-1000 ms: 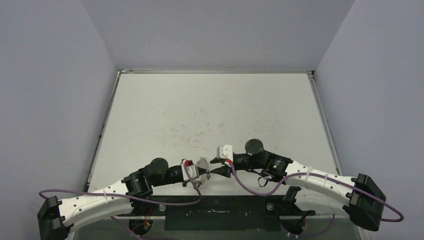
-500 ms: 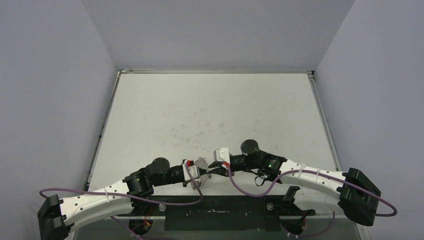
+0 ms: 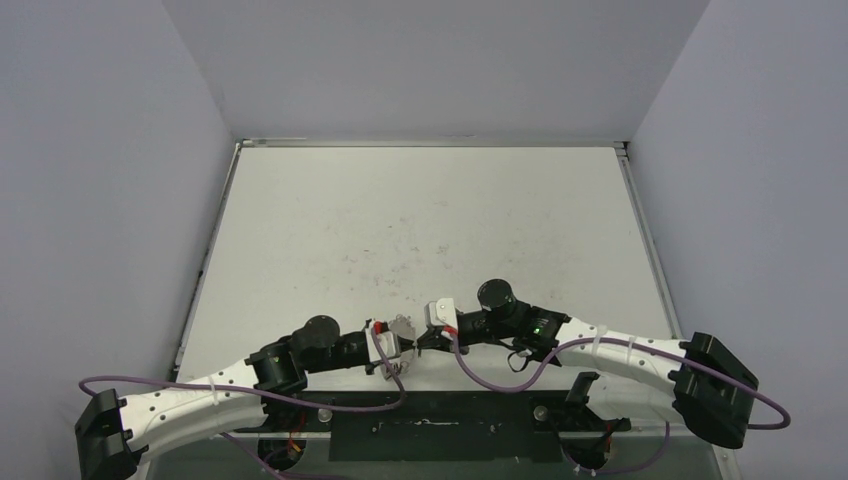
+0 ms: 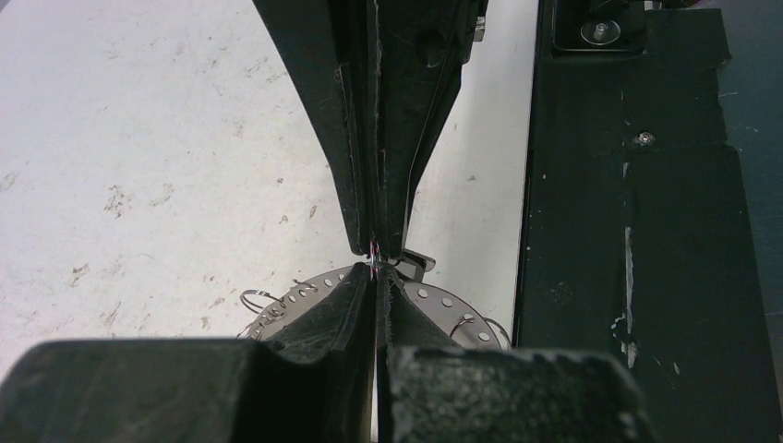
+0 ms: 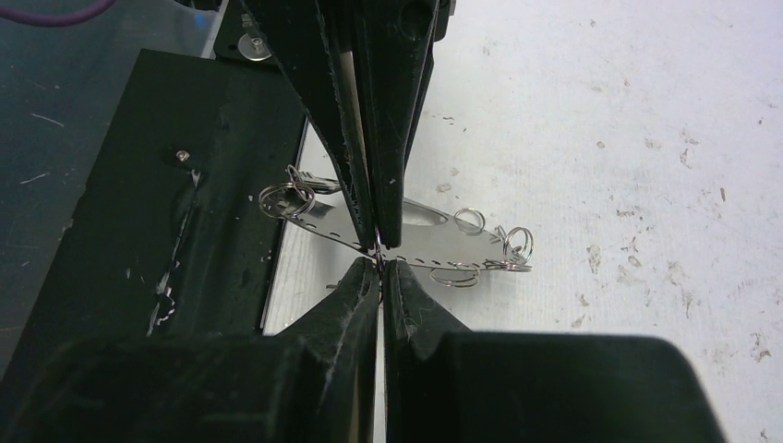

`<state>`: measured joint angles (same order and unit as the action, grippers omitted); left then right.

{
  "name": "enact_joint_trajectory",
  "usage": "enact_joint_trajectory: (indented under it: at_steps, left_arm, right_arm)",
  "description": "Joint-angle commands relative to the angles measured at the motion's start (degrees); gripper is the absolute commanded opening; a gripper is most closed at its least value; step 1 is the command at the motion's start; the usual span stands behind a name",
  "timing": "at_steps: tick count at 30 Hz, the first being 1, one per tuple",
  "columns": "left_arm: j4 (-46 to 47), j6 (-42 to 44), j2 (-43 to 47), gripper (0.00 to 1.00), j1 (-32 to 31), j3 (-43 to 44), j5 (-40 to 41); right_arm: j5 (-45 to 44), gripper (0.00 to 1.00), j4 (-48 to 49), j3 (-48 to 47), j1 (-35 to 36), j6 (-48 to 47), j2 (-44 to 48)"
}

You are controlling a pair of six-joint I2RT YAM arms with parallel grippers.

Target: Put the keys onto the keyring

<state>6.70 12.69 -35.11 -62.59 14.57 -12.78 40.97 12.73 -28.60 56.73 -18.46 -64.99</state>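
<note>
- Since a second ago the right gripper (image 5: 380, 266) has slid left along the near edge and clenched. Its jaws stood apart then; now the pads press flat together
- Its tips meet right at the rim of the keyring (image 5: 471, 245); I cannot tell whether they pinch the metal or only touch it
- The left gripper (image 4: 375, 273) has not budged: clenched as before, grasping the keyring at its rim, nose to nose with the right one
- The right arm's elbow has swung left with the gripper, away from the right wall; the left arm lies as it did
- The keyring sits tilted between the two sets of tips, over the white table (image 3: 420, 220), just short of the black strip (image 5: 138, 203); small rings (image 5: 282, 198) cluster at both of its ends
- The key I cannot pick out — a small dark bit (image 4: 417, 264) just right of the tips is too small to name
- Edges: all of this sits hard against the table's near edge, with the strip just below the tips in the top view
- Room: the white surface runs on beyond the grippers to the back wall, and both side rails are well apart from the tips; the right arm's purple cable (image 3: 500, 375) loops just behind its wrist, near the strip
</note>
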Motion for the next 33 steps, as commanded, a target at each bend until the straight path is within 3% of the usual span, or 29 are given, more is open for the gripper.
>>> enact_joint_trajectory:
  at_steps: [1, 6, 11, 23, 33]
  left_arm:
    - [1.8, 0.5, 0.7, 0.02, -0.1, 2.0, 0.7]
    - [1.6, 0.5, 2.0, 0.21, -0.1, 1.7, 2.7]
    - [2.7, 0.6, 2.6, 0.32, -0.1, 1.1, 4.6]
    - [16.7, -0.4, -7.3, 0.35, -0.1, -1.2, 1.6]
    - [33.9, 0.0, -16.2, 0.32, -0.2, -6.6, 0.5]
  right_arm:
    - [0.9, 0.00, -2.1, -3.4, 0.3, -0.4, 2.8]
    - [-5.1, 0.00, -13.0, -7.2, 0.8, -0.8, 4.3]
    - [-9.5, 0.00, -23.4, -10.2, 1.0, -1.5, 3.1]
    - [-18.3, 0.00, -35.6, -16.3, 2.5, 0.8, -4.1]
    - [-17.4, 0.00, -33.1, -17.4, 3.8, 2.5, -4.2]
